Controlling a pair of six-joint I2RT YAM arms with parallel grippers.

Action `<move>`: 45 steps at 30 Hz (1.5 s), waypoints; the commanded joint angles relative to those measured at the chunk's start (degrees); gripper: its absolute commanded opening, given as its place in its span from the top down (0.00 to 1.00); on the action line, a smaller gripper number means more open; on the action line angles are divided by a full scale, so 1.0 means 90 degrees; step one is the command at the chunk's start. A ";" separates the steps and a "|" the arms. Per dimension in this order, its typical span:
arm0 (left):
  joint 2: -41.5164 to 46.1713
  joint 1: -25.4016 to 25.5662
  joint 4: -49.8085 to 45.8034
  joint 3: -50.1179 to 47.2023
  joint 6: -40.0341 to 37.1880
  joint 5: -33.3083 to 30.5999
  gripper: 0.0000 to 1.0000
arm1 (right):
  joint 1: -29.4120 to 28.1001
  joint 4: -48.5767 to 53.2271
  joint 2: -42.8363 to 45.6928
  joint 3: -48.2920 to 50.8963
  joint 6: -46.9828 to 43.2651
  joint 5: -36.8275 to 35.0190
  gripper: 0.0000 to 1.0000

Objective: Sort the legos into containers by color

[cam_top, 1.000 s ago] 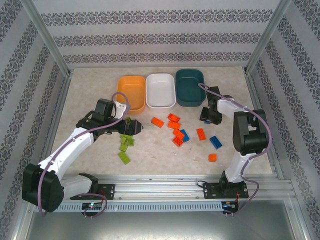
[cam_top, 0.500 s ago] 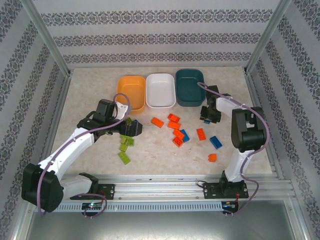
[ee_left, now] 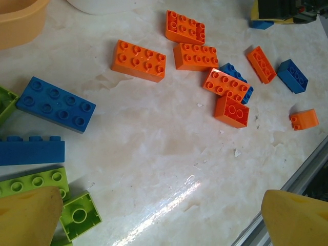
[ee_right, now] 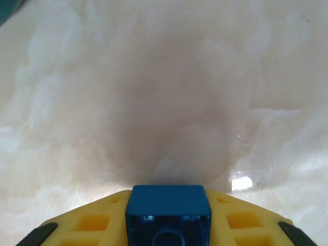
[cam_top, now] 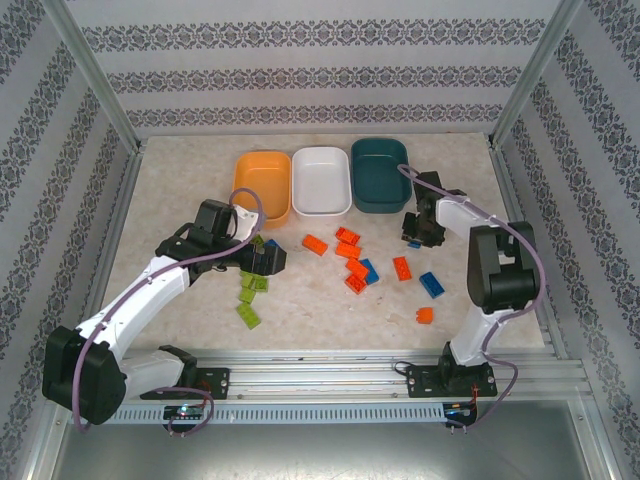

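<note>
Barely any travel in the last second. My right pincer (cam_top: 418, 232) nudged toward the tubs and came back, and its elbow swung in and out again. It sits just beside the near right corner of the teal tub (cam_top: 380, 172), not over it.

In the right wrist view it is clenched on a blue brick (ee_right: 168, 204). Bare tabletop (ee_right: 164, 77) lies ahead, with a sliver of teal at the top left corner. So the brick is in hand and, I judge, still at the surface, and the drop is not done. The pause bought a grip on the brick. The next move would need a carry over the rim before letting go, or the brick lands outside.

My left pincer (cam_top: 266, 260) shifted only slightly. It hovers by the green bricks (cam_top: 250, 290), near the orange tub (cam_top: 262, 185). In the left wrist view its fingers (ee_left: 28, 218) are spread wide with nothing between them: released, no pick committed. Loose blue bricks (ee_left: 55, 104) and greens lie just beside it.

The orange bricks (cam_top: 350, 255) are scattered mid-tabletop, well apart from their tub. I see nothing in the orange tub or the white tub (cam_top: 322, 180); the teal one is too dark to tell. I judge the sort is hardly started.
</note>
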State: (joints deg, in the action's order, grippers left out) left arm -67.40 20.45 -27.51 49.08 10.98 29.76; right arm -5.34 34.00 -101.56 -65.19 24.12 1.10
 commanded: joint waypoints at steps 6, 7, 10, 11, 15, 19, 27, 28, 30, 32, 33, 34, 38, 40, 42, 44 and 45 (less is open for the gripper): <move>0.0283 0.0097 -0.0087 -0.0054 -0.0078 -0.0137 0.00 | 0.0076 -0.0094 0.1461 0.0357 0.0454 0.0752 0.74; 0.0289 0.0099 -0.0088 -0.0060 -0.0083 -0.0140 0.00 | 0.0076 -0.0087 0.1613 0.0351 0.0521 0.0832 0.74; 0.0306 0.0103 -0.0083 -0.0058 -0.0078 -0.0129 0.00 | 0.0069 -0.0072 0.1885 0.0150 0.0698 0.1162 0.74; 0.0316 0.0101 -0.0079 -0.0061 -0.0078 -0.0124 0.00 | 0.0058 -0.0042 0.1907 0.0032 0.0726 0.1253 0.74; 0.0342 0.0113 -0.0116 -0.0034 -0.0088 -0.0135 0.00 | -0.0148 0.0368 0.1774 -0.0581 0.0621 0.1143 0.74; 0.0436 0.0125 -0.0079 -0.0087 -0.0092 -0.0180 0.00 | -0.0409 0.0178 0.1524 -0.0759 0.0841 0.1403 0.74; 0.0420 0.0138 -0.0116 -0.0066 -0.0125 -0.0240 0.00 | -0.1508 -0.0050 0.0032 -0.2472 0.1295 0.1890 0.74; 0.0429 0.0142 -0.0135 -0.0055 -0.0136 -0.0281 0.00 | -0.1640 0.0030 -0.0280 -0.2840 0.1301 0.1913 0.74; 0.0484 0.0161 -0.0153 -0.0080 -0.0170 -0.0370 0.00 | -0.1836 0.0194 -0.0839 -0.3459 0.1292 0.1862 0.75; 0.0545 0.0170 -0.0152 -0.0122 -0.0234 -0.0447 0.00 | -0.1978 0.0337 -0.1379 -0.4094 0.1279 0.1832 0.75; 0.0577 0.0179 -0.0135 -0.0182 -0.0296 -0.0535 0.00 | -0.2037 0.0437 -0.1672 -0.4381 0.1277 0.1806 0.75; 0.0594 0.0179 -0.0156 -0.0174 -0.0312 -0.0631 0.00 | -0.2088 0.0575 -0.1964 -0.4692 0.1273 0.1787 0.75; 0.0523 0.0180 -0.0164 -0.0103 -0.0322 -0.0694 0.00 | -0.2280 0.1028 -0.2930 -0.5738 0.1157 0.1650 0.75; 0.0537 0.0187 -0.0186 -0.0110 -0.0322 -0.0757 0.00 | -0.2350 0.1254 -0.3325 -0.6216 0.1106 0.1557 0.75; 0.0573 0.0179 -0.0175 -0.0116 -0.0322 -0.0813 0.00 | -0.2394 0.1418 -0.3673 -0.6591 0.1080 0.1479 0.75; 0.0623 0.0180 -0.0152 -0.0129 -0.0322 -0.0871 0.00 | -0.2423 0.1485 -0.3970 -0.6856 0.1122 0.1506 0.74; 0.0646 0.0181 -0.0156 -0.0131 -0.0322 -0.0891 0.00 | -0.2433 0.1503 -0.4068 -0.6950 0.1150 0.1518 0.74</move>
State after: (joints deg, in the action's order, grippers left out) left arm -63.11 21.39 -27.92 48.31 9.30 23.20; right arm -26.52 43.57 -136.27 -123.94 34.39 15.90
